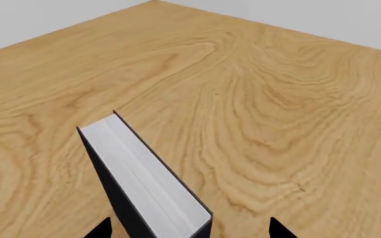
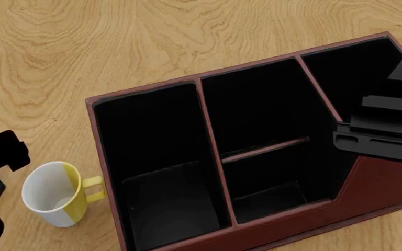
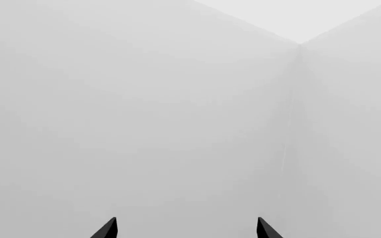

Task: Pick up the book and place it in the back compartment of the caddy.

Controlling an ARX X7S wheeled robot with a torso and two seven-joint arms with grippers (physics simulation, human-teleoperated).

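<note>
Though cropped, the left gripper [image 1: 189, 229] seemingly straddles the book [image 1: 144, 176], fingers spread.

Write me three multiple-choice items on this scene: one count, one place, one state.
1. How many cells has the caddy?
A two
B six
C four

2. Where is the mug?
A on the table beside the caddy
B inside a cell
C on top of the book

3. How do the jaws of the right gripper stand?
A shut on the book
B open, nothing between them
C shut on the mug

Key:
1 C, the head view shows one long cell, two split by a thin bar, and one more at the far side.
2 A, it stands on the wood just outside the caddy's wall.
3 B, the right wrist view shows the tips apart with only a pale wall beyond them.
</note>
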